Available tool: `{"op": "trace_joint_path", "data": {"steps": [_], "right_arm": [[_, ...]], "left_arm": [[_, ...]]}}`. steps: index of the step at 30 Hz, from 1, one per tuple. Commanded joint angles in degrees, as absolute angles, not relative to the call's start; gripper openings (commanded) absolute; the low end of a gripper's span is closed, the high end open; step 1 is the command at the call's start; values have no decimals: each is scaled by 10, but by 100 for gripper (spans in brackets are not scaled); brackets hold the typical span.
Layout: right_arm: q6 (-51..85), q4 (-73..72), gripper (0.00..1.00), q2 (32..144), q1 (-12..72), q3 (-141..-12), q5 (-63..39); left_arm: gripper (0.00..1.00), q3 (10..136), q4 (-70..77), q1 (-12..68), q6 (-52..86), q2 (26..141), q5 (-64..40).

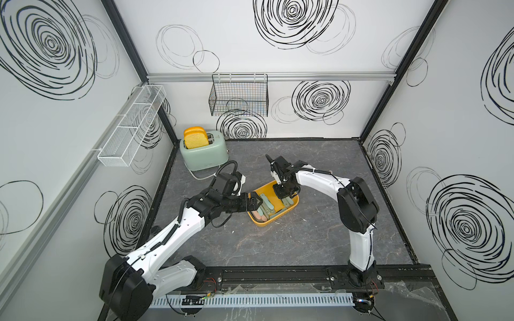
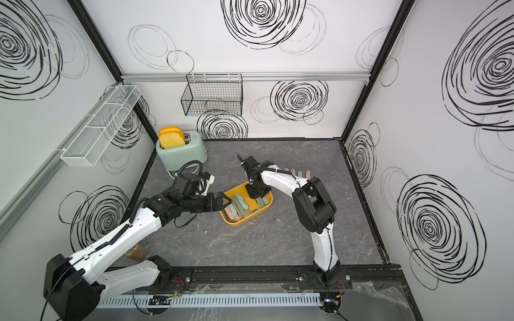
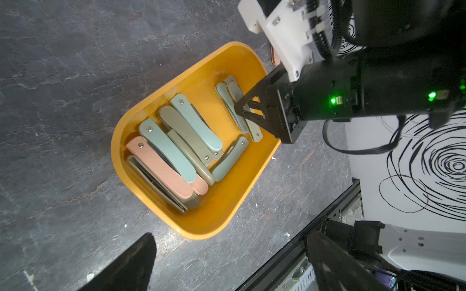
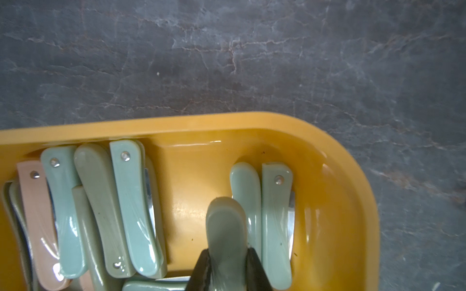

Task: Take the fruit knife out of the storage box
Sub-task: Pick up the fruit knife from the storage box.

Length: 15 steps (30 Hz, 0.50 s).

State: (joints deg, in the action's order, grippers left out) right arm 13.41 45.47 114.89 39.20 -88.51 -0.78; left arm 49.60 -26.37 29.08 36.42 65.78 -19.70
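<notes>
Plainly, the fruit knife (image 4: 225, 226) sits between the fingers (image 4: 200, 271) of the right gripper (image 4: 228, 257), which are closed tight on its sage-green folded handle, one black finger on each flank. It lies inside the storage box (image 4: 227, 121), near one rounded corner and just beside two pale green folded knives (image 4: 276, 221) (whether it rests on the box floor cannot be told). Its long axis runs across the short width of the box, parallel to those neighbours. The rounded end points away from the gripper toward a long wall. In both top views the left gripper (image 1: 256, 203) (image 2: 225, 202) hangs at the other end of the box, spread wide and holding nothing, by the pile of folded knives (image 4: 121, 201).
</notes>
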Motion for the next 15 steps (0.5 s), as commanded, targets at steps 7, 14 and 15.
{"op": "trace_joint_path", "data": {"steps": [7,14,15], "right_arm": [[142,476,13,1134,375,-928,-25],[142,517,13,1156,324,-1030,-26],[142,521,13,1161,316,-1043,-23]], "left_arm": [[98,543,-170,291,397,725,-202],[98,623,-144,294,406,810,-207],[98,635,-142,295,407,824,-207]]}}
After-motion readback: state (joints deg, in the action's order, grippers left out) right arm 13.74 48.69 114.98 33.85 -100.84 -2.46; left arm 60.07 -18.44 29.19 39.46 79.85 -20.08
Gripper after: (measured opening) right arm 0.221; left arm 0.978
